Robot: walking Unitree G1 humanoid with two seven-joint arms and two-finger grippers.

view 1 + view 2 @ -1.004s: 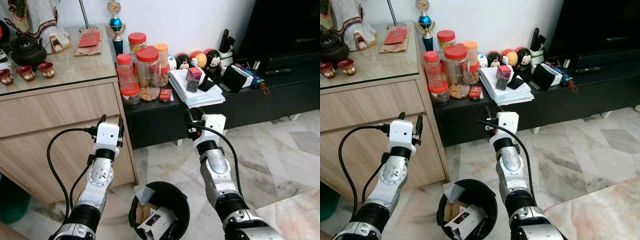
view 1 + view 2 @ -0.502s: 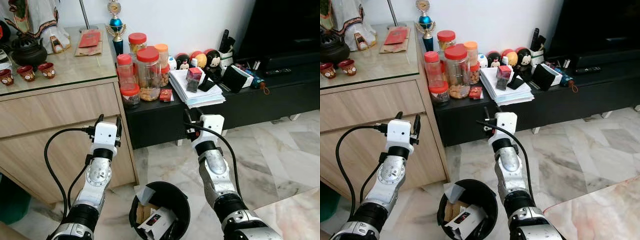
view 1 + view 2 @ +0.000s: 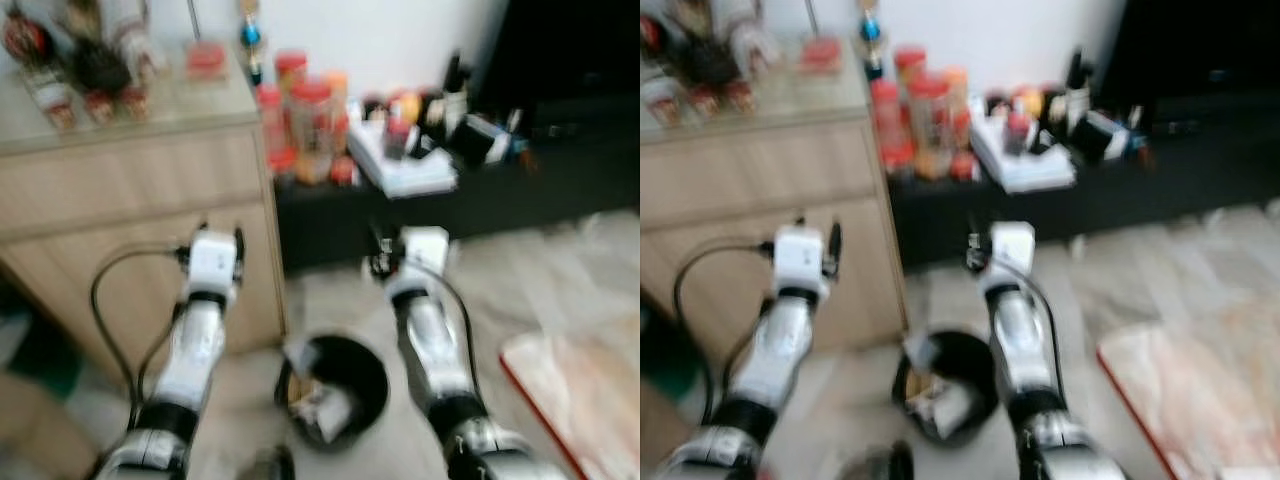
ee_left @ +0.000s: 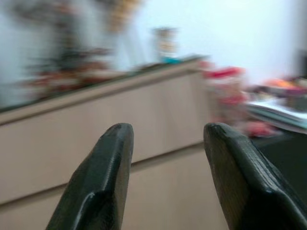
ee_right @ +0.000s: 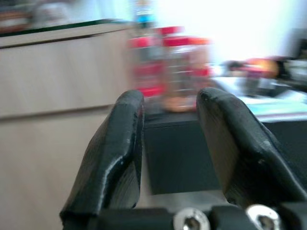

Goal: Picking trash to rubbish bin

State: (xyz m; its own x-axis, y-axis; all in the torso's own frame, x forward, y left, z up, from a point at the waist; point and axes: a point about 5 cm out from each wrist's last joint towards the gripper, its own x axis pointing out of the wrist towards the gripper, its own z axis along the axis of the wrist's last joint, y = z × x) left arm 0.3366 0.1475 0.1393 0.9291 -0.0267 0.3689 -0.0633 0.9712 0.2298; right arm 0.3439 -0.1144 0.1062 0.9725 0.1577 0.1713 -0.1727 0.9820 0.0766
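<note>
Blurred view, black rubbish bin (image 3: 335, 390) with trash on floor between both arms, left gripper (image 4: 168, 143) and right gripper (image 5: 170, 120) fingers apart, holding nothing, before wooden cabinet (image 3: 140, 200).

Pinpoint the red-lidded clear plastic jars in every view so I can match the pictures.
Left eye view: red-lidded clear plastic jars, upper middle, on the low black unit.
Right eye view: upper middle, blurred.
Left wrist view: a red blur past the cabinet's end.
Right wrist view: seen between the two black fingers.
Shared landmark: the light wooden cabinet right beside the jars.
</note>
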